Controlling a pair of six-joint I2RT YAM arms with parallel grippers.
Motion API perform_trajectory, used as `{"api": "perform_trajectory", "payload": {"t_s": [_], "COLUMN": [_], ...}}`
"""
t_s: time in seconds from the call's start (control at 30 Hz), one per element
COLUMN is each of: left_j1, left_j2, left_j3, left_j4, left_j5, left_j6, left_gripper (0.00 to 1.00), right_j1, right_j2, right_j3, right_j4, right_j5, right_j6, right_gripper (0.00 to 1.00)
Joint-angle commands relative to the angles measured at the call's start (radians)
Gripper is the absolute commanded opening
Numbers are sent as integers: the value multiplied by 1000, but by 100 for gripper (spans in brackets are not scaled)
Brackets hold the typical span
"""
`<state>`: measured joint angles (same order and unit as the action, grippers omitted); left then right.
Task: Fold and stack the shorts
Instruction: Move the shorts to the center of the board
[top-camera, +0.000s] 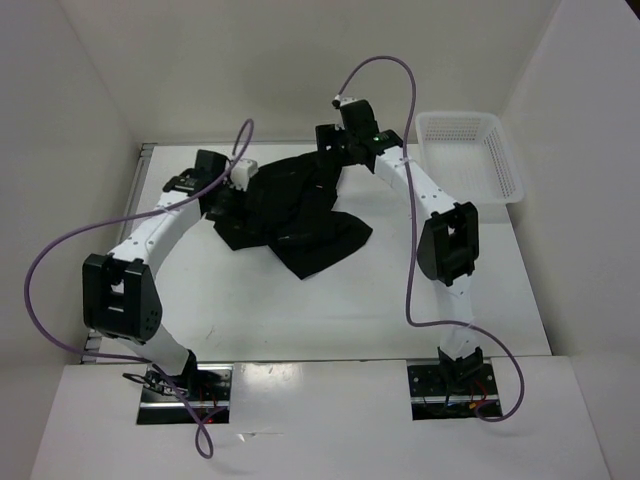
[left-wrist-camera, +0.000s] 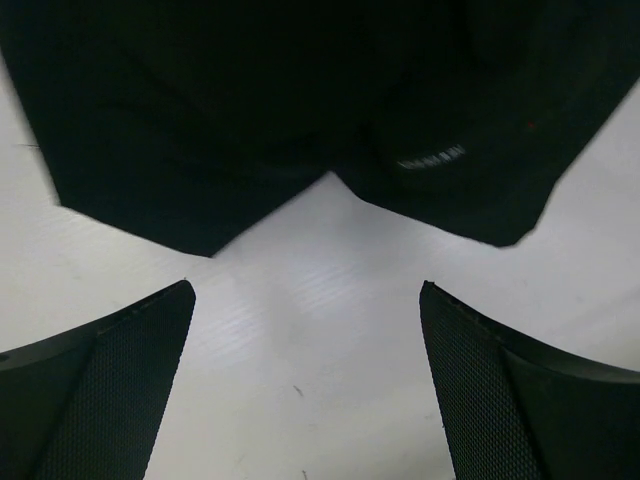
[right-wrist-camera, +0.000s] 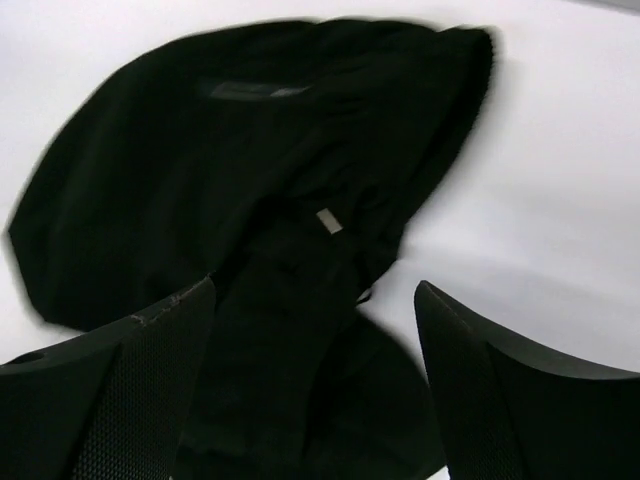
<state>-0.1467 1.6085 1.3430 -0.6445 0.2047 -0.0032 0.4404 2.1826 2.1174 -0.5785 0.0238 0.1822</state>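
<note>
The black shorts (top-camera: 300, 215) lie crumpled on the white table at the back middle. My left gripper (top-camera: 226, 200) is at their left edge. In the left wrist view it (left-wrist-camera: 305, 290) is open and empty over bare table, with the edge of the shorts (left-wrist-camera: 300, 110) just ahead of the fingertips. My right gripper (top-camera: 330, 152) is over the far right part of the shorts. In the right wrist view it (right-wrist-camera: 312, 290) is open with the shorts (right-wrist-camera: 250, 170) below and between the jaws. A small grey tag (right-wrist-camera: 328, 222) shows on the cloth.
A white mesh basket (top-camera: 470, 155) stands at the back right of the table. White walls close in the table on the left, back and right. Purple cables loop from both arms.
</note>
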Motion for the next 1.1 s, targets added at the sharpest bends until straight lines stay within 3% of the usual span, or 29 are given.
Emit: {"api": "perform_trajectory", "payload": {"t_s": [0.0, 0.17, 0.3, 0.47, 0.63, 0.93, 1.07], "left_j1": [-76, -76, -85, -96, -96, -96, -96], "left_j2": [-4, 5, 25, 36, 36, 25, 25], "left_j3": [-45, -77, -87, -96, -119, -159, -139], "left_j4": [-41, -32, -14, 5, 5, 14, 23], "left_j5": [50, 50, 61, 61, 50, 47, 19], "left_j6": [3, 3, 3, 3, 3, 3, 3], "left_gripper": [100, 100, 100, 100, 100, 100, 100], "right_j1": [27, 27, 27, 27, 38, 81, 92], "right_j2": [-99, -167, -259, -271, -212, -120, -78], "right_j3": [-65, -272, -494, -579, -542, -514, -444], "right_j4": [20, 11, 20, 54, 91, 123, 123], "right_j5": [-238, -216, -364, -426, -423, -447, -434], "right_j6": [-9, -64, -116, -150, -202, -244, -233], "right_gripper": [85, 85, 85, 88, 88, 72, 45]}}
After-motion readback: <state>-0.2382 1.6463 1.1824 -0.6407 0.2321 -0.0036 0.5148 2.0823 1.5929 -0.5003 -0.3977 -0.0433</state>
